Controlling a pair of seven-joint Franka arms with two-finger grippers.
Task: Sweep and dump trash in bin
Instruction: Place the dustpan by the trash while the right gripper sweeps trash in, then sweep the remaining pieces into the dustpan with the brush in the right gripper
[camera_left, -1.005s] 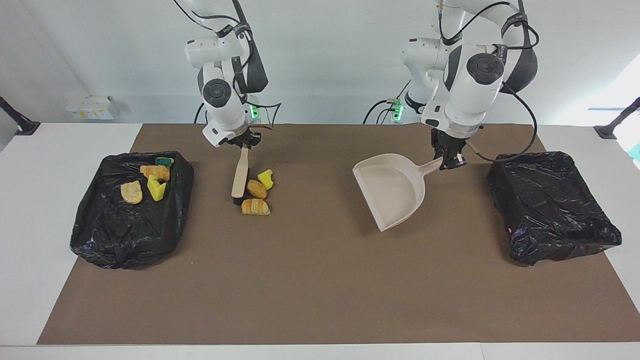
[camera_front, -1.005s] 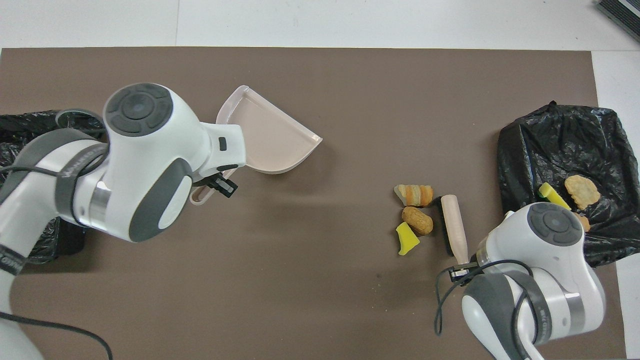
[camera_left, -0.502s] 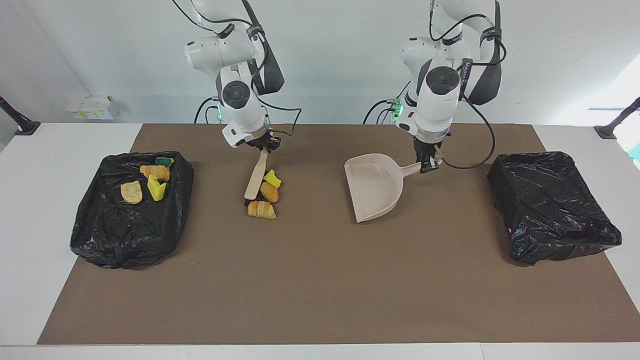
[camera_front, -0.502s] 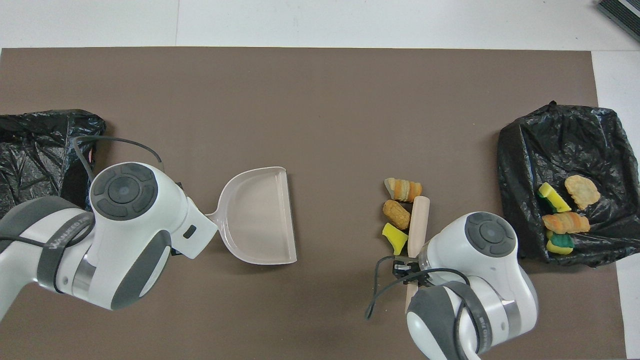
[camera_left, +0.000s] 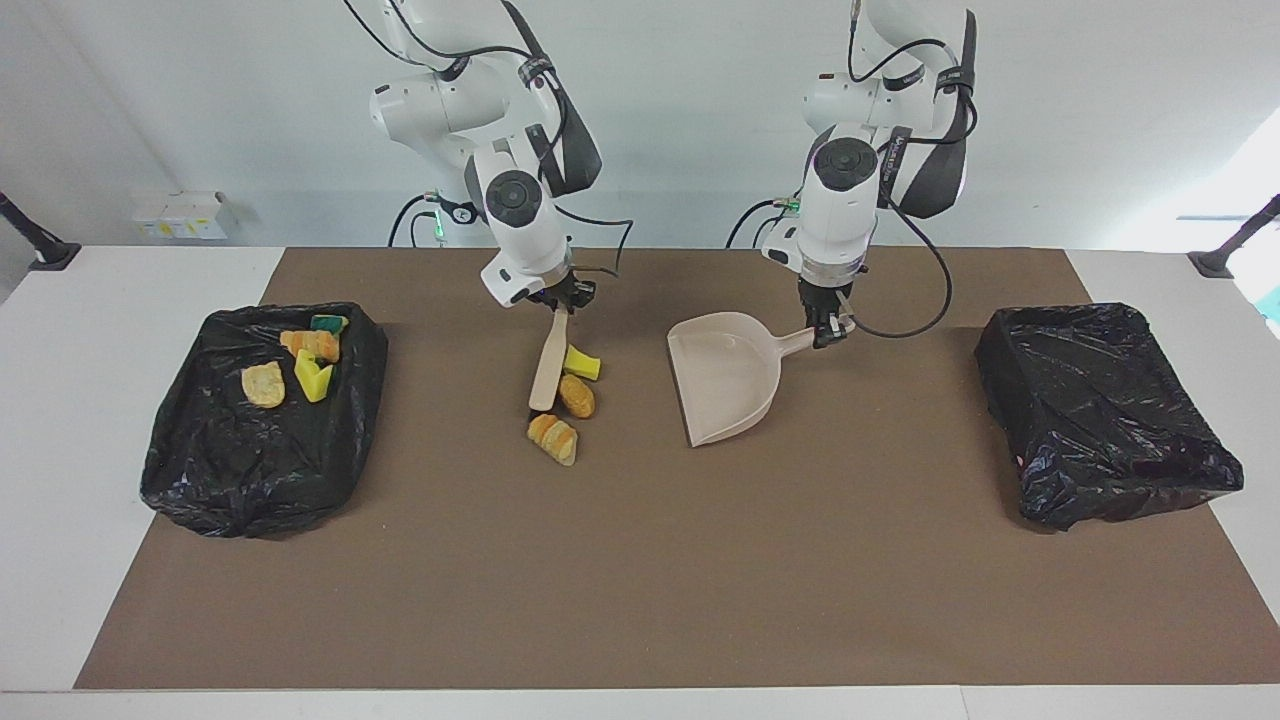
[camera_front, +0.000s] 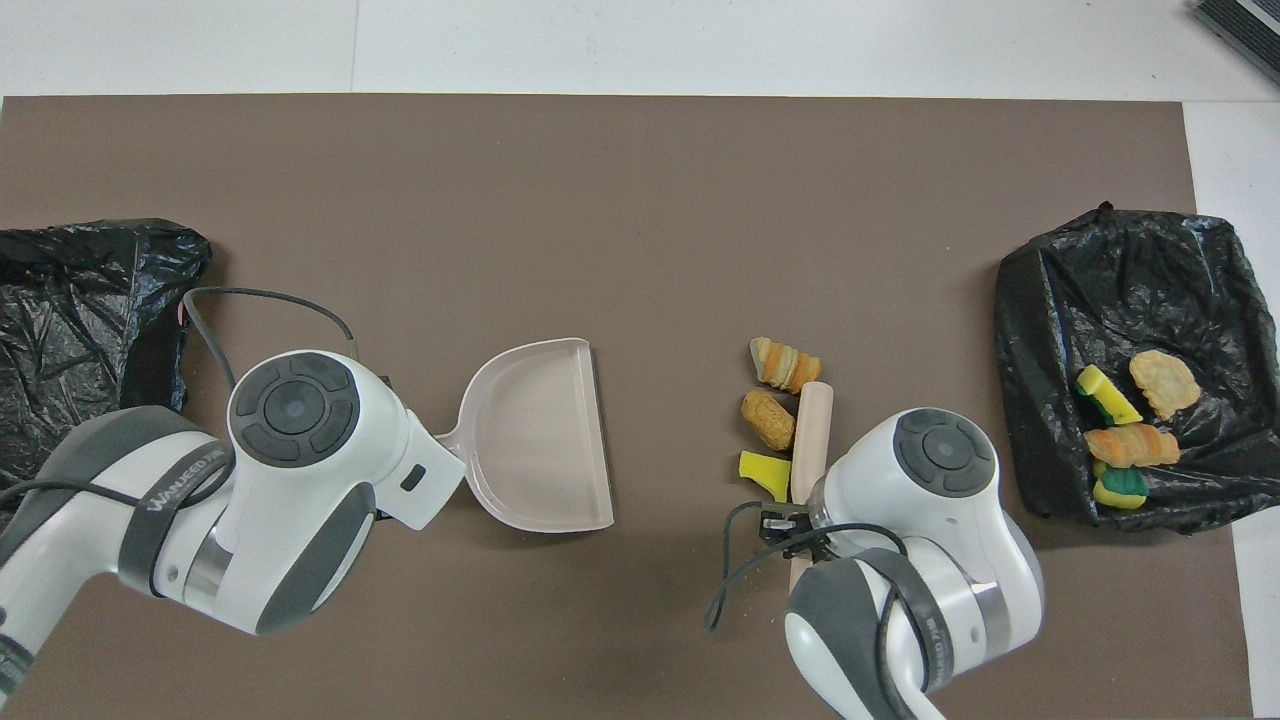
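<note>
Three pieces of trash lie in a row on the brown mat: a yellow sponge scrap (camera_left: 581, 363) (camera_front: 765, 473), a bread chunk (camera_left: 577, 396) (camera_front: 768, 418) and a striped orange roll (camera_left: 553, 438) (camera_front: 785, 365). The beige brush (camera_left: 547, 365) (camera_front: 810, 425) stands against them on the side of the right arm's end, with my right gripper (camera_left: 562, 300) shut on its handle. My left gripper (camera_left: 826, 333) is shut on the handle of the beige dustpan (camera_left: 725, 385) (camera_front: 540, 435). The pan's open mouth faces the trash across a gap. In the overhead view the left arm's wrist hides the left gripper.
A black-lined bin (camera_left: 230, 470) (camera_front: 1120, 280) at the right arm's end holds several trash pieces (camera_left: 264, 384). A second black-lined bin (camera_left: 1105, 410) (camera_front: 80, 310) sits at the left arm's end with nothing showing in it. A brown mat (camera_left: 640, 580) covers the table.
The right gripper has pushed the brush and the three pieces toward the dustpan. The left gripper has swung the dustpan round and brought it toward the trash, mouth now facing it.
</note>
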